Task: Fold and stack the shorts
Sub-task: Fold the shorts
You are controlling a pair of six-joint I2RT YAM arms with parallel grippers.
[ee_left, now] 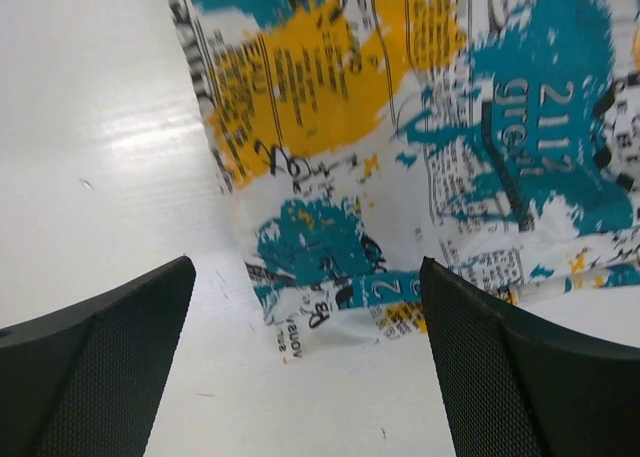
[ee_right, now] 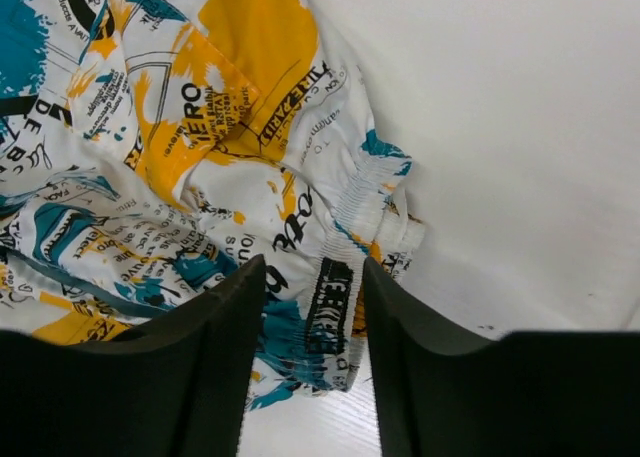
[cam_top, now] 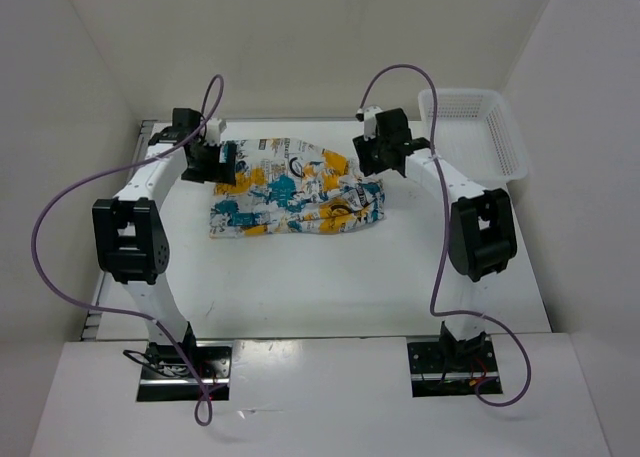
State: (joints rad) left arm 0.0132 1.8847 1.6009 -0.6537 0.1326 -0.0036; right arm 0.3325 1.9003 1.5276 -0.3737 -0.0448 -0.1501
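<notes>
The shorts (cam_top: 295, 192), white with teal, yellow and black print, lie crumpled flat on the white table, mid-back. My left gripper (cam_top: 222, 162) is above their left edge. In the left wrist view the gripper (ee_left: 307, 377) is wide open well above the table, and a corner of the shorts (ee_left: 320, 297) shows between the fingers (ee_left: 100, 357) without touching them. My right gripper (cam_top: 375, 157) is at the far right end. In the right wrist view it (ee_right: 312, 357) is open and hovers well above the gathered waistband (ee_right: 330, 307).
A white perforated plastic basket (cam_top: 470, 132) stands at the back right corner of the table, just right of the right arm. White walls enclose the back and both sides. Purple cables loop above both arms.
</notes>
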